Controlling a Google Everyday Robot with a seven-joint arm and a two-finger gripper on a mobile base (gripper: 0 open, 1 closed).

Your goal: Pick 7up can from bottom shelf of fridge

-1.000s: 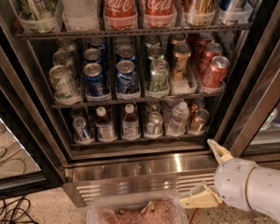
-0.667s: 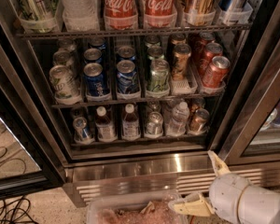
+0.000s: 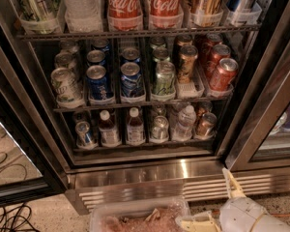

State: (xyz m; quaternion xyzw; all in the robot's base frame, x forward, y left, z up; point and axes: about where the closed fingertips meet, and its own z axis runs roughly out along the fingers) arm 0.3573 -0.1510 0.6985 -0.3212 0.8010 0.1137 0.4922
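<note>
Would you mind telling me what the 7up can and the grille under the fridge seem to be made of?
The 7up can looks like aluminium: silvery top catching light, pale printed body. The grille appears to be brushed stainless steel, with bright streaked reflections along its louvres. The gripper hangs open at lower right, in front of the grille.

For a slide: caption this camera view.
Gripper open at lower right, outside the fridge; 7up can untouched on middle shelf.
</note>
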